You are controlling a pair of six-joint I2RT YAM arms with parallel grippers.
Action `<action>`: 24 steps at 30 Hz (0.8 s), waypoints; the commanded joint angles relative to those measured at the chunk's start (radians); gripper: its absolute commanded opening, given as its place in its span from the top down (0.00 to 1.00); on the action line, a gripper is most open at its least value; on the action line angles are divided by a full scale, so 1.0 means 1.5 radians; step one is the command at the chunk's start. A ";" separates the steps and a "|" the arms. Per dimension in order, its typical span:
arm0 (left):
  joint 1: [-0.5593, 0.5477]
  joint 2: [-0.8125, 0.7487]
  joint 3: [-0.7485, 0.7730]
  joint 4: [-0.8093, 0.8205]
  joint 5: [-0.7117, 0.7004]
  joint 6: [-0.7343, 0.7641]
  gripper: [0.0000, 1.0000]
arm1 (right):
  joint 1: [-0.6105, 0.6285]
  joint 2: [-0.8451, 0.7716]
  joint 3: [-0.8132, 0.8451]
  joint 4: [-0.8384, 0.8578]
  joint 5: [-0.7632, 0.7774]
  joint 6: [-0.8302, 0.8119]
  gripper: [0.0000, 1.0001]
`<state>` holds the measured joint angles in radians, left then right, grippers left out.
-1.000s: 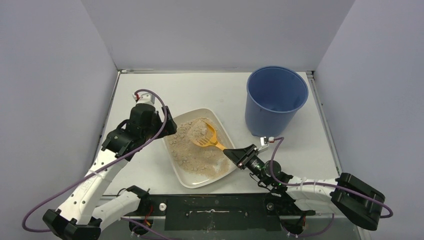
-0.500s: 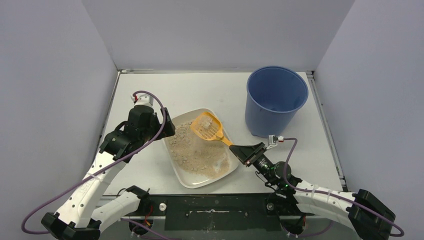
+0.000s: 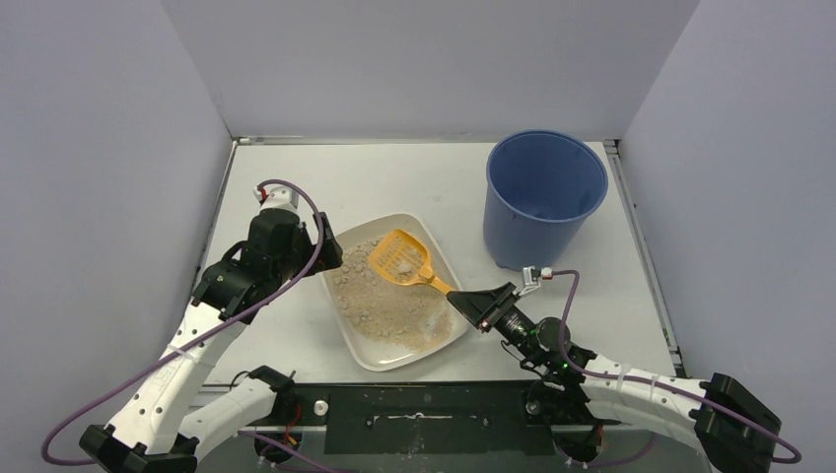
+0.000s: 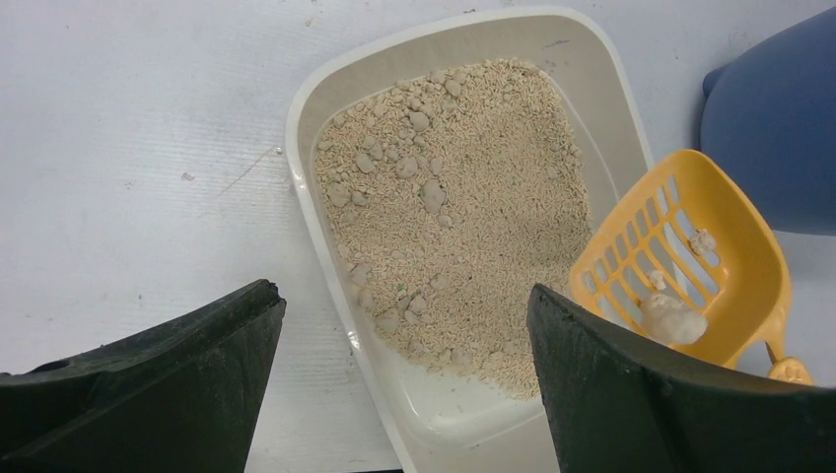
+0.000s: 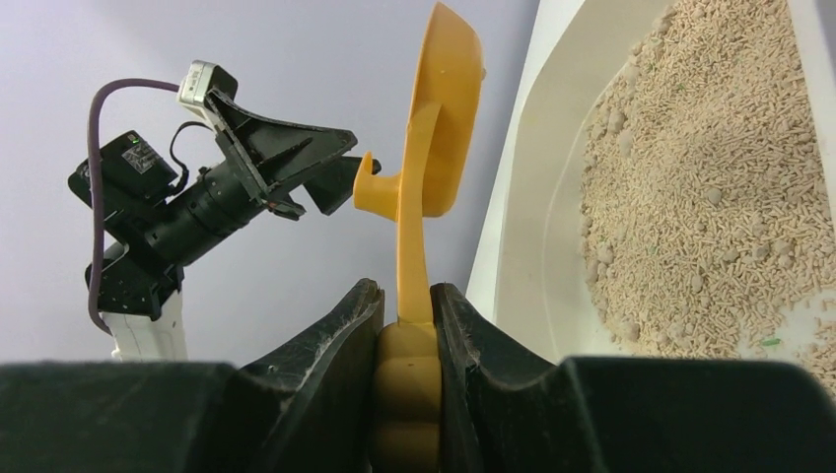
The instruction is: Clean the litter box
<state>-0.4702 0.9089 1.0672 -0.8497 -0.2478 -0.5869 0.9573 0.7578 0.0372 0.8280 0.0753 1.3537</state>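
Note:
The litter box (image 3: 381, 361) is an off-white tray of beige litter in the middle of the table. My right gripper (image 3: 471, 304) is shut on the handle of the orange slotted scoop (image 3: 402, 258). It holds the scoop above the tray's far right part, with a few pale clumps (image 4: 670, 317) in its bowl. In the right wrist view the handle (image 5: 406, 374) is pinched between my right gripper's (image 5: 406, 305) fingers. My left gripper (image 3: 330, 258) is open at the tray's left rim. In its wrist view it (image 4: 404, 374) straddles a tray corner (image 4: 424, 414).
A tall blue bucket (image 3: 544, 197) stands at the back right, a little beyond the tray, and also shows in the left wrist view (image 4: 779, 128). Grey walls enclose the table on three sides. Both arm bases sit at the near edge.
The scoop has come up out of the litter heap with clumps in it, and loose litter has sifted out. The right arm has shifted; the left gripper has barely moved.

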 commanded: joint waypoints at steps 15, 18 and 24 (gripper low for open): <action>0.005 -0.011 0.005 0.016 -0.025 0.034 0.08 | -0.019 -0.045 0.071 -0.022 -0.003 -0.031 1.00; 0.005 -0.011 0.003 0.016 -0.029 0.038 0.08 | -0.025 -0.060 0.093 -0.038 0.008 -0.042 1.00; 0.004 -0.015 -0.004 0.017 -0.039 0.047 0.08 | -0.032 -0.112 0.184 -0.166 0.053 -0.090 1.00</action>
<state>-0.4694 0.9024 1.0664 -0.8497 -0.2813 -0.5400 0.9195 0.6498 0.1837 0.6346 0.0902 1.2850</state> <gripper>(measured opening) 0.923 0.222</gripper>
